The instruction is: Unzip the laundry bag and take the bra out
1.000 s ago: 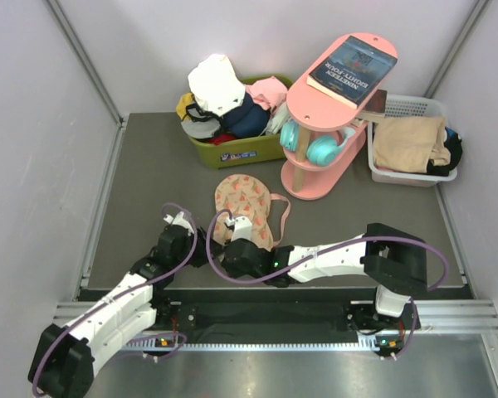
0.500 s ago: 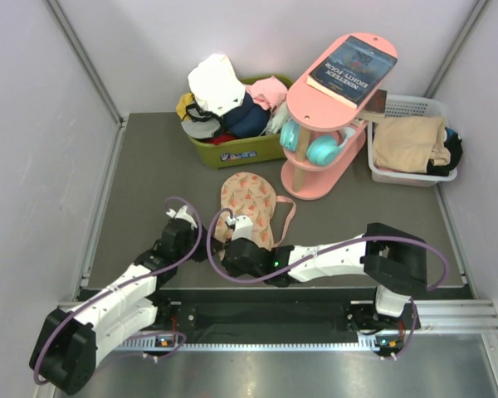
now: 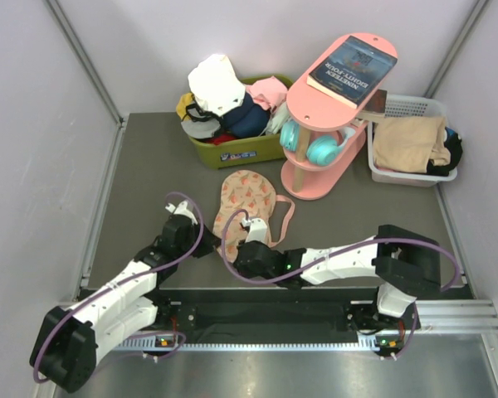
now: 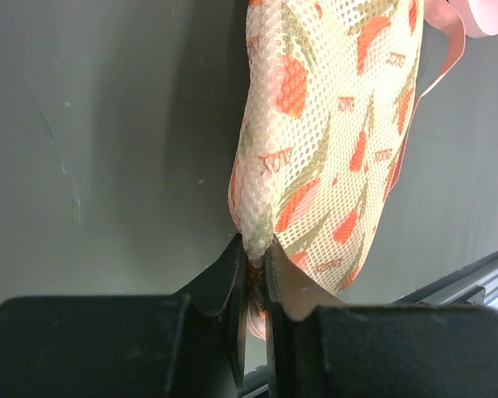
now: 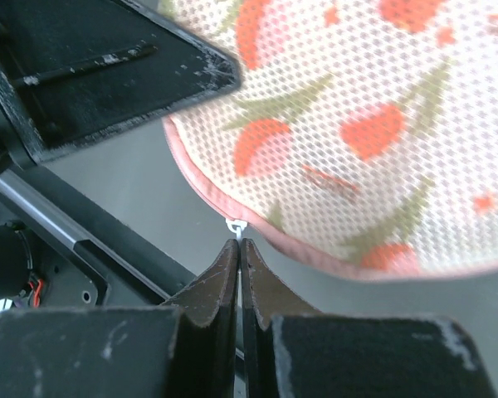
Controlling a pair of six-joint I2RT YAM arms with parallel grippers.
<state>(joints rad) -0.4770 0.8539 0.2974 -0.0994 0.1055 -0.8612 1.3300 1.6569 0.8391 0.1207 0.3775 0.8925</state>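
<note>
The laundry bag [image 3: 246,204] is an oval peach mesh pouch with orange-red prints, lying in the middle of the dark table. Its pink loop [image 3: 280,217] trails to the right. My left gripper [image 4: 257,249] is shut on the bag's [image 4: 332,124] near left edge, pinching a fold of mesh. My right gripper [image 5: 240,245] is shut on the small white zip pull [image 5: 236,225] at the pink zip trim [image 5: 257,228]. In the top view the left gripper [image 3: 201,242] and right gripper [image 3: 251,235] both sit at the bag's near end. The bra is hidden.
A green bin [image 3: 232,149] heaped with clothes stands at the back. To its right is a pink two-tier stand [image 3: 332,141] bearing a book [image 3: 352,70] and teal headphones [image 3: 311,145]. A white basket [image 3: 411,141] with tan cloth sits at the far right.
The left gripper has closed on the bag's left edge. The bag has shifted slightly right and away. The right arm has edged to the right, still pinching the pull.
</note>
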